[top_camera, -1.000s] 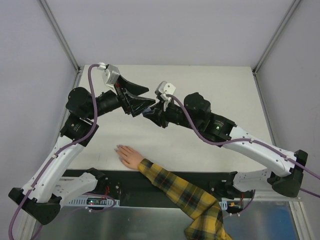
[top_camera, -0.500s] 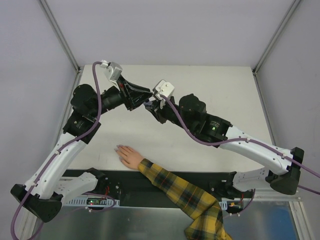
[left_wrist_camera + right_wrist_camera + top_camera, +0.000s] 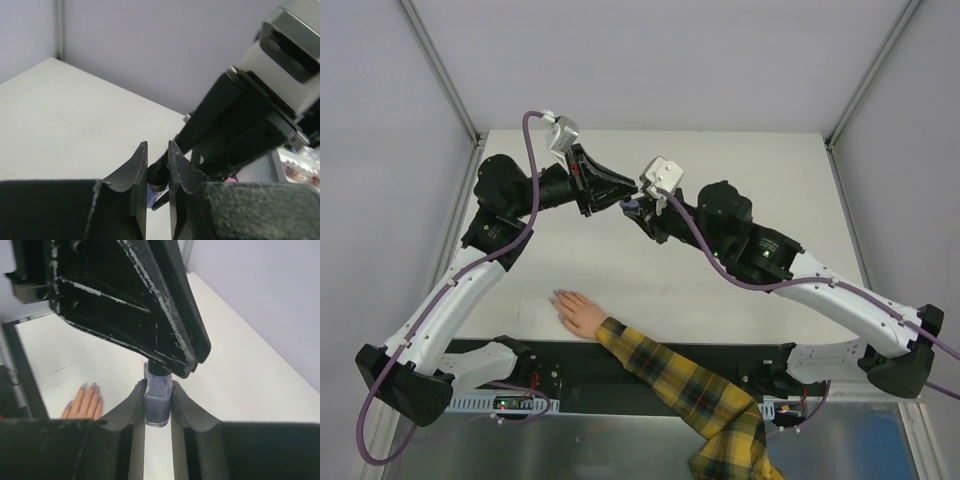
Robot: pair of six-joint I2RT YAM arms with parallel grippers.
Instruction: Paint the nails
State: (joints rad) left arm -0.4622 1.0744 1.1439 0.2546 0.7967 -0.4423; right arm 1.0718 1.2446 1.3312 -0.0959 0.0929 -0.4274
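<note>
Purple bottle [image 3: 157, 402] snug in right tool [image 3: 158, 386], black cap [image 3: 158, 176] in left tool [image 3: 158, 148].

Bottle [image 3: 158, 402] between left end effector [image 3: 157, 152] and right end effector [image 3: 158, 394], behind hand [image 3: 578, 312].

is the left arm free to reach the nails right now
Probably not yet: the left claw is shut on the cap of the bottle held by the right claw. Nothing lies over the nails.
</note>
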